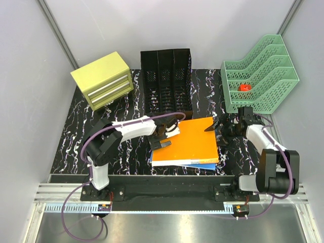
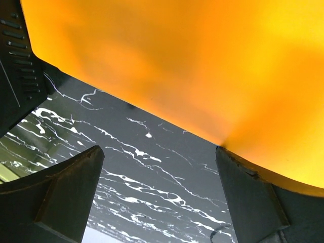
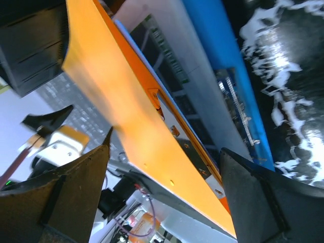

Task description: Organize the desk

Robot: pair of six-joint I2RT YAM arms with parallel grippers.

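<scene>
Two tools: the left tool (image 1: 169, 134) and the right tool (image 1: 216, 132) both stand with jaws spread wide, neither gripping anything.
left tool: at the 9 o'clock edge of the orange folder (image 1: 187, 142); in its wrist view the folder's edge hangs just over the gap between the jaws.
right tool: at the folder's 3 o'clock edge, with the edges of the stack lying between its jaws in its wrist view.
desk (image 1: 86, 126): black with white veins, filling the middle of the top view and carrying everything.
orange folder: mid-desk toward 6 o'clock, on top of a blue folder (image 1: 202, 166) that peeks out at 5 o'clock.
drawer cabinet (image 1: 104, 81): yellow, at 10 o'clock.
file holder (image 1: 166, 81): black mesh, upright at 12 o'clock.
tray (image 1: 263, 76): green, tiered, at 2 o'clock, with a red object (image 1: 245, 87) in a lower tier.
</scene>
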